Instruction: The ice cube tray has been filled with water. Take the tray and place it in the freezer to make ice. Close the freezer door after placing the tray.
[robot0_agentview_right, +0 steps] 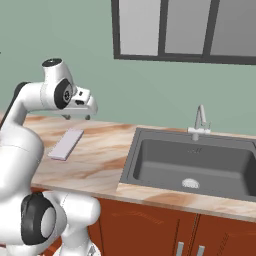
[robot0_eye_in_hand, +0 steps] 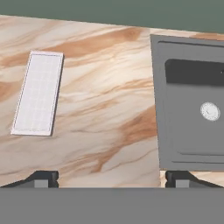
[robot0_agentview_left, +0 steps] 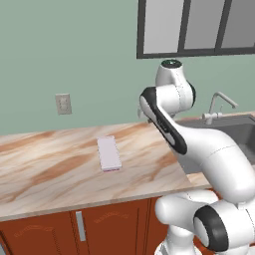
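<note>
- The marble-patterned counter [robot0_agentview_left: 50,164] runs across both base views, tan with rust-brown veins, above red-brown cabinet doors [robot0_agentview_left: 109,224]. A green wall [robot0_agentview_left: 74,50] stands behind it.
- A dark-framed window [robot0_agentview_right: 185,30] sits high on that wall, at about 1 o'clock in the left base view and 12 to 2 o'clock in the right base view.
- The white arm [robot0_agentview_left: 199,149] rises from the 5 o'clock corner of the left base view, folds upward, and carries its hand above the counter.
- The grey sink [robot0_agentview_right: 195,165] is sunk into the counter, at 3 o'clock in the hand view, with a round drain in its basin. A faucet [robot0_agentview_right: 201,122] stands at its back rim.
- The ice cube tray [robot0_eye_in_hand: 38,92] lies flat on the counter, well apart from the sink, with bare marble between them. In the hand view it sits at about 9 o'clock, its long side running up and down; in the left base view it lies near the middle of the counter.
- The gripper [robot0_eye_in_hand: 111,177] hangs above the counter with its fingers [robot0_eye_in_hand: 43,177] spread wide, at 7 and 5 o'clock in the hand view. Nothing is between them, and it touches nothing.
- A wall outlet [robot0_agentview_left: 63,103] sits on the wall at 10 o'clock in the left base view.
</note>
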Motion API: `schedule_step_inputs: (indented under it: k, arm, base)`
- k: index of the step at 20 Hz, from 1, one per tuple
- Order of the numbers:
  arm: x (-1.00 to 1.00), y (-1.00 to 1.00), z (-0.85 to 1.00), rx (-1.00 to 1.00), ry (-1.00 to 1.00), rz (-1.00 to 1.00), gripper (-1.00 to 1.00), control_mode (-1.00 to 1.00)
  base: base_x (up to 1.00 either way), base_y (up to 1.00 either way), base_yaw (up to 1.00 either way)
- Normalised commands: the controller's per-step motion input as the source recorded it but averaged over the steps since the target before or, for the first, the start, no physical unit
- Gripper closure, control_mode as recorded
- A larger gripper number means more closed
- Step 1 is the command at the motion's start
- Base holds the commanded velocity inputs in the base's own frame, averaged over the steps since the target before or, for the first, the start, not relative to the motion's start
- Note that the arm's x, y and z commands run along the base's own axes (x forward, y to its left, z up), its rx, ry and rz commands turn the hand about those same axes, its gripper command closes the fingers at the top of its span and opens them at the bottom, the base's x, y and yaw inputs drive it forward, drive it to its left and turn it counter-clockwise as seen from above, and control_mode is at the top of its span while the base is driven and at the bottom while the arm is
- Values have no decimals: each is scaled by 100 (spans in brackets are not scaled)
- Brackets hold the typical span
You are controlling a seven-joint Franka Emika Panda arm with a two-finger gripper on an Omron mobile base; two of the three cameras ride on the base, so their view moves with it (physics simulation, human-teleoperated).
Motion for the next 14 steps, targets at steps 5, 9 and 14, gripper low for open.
schedule_step_inputs:
  k: [5,9,14]
  arm:
    - [26,5,-17,4,-3,-15,-100,-100]
    - [14,1,-9,24,0,-12,-100,-100]
    - [10,12,-17,29,0,-5,-100,-100]
  base:
    - [0,0,0]
    - [0,0,0]
    - [0,0,0]
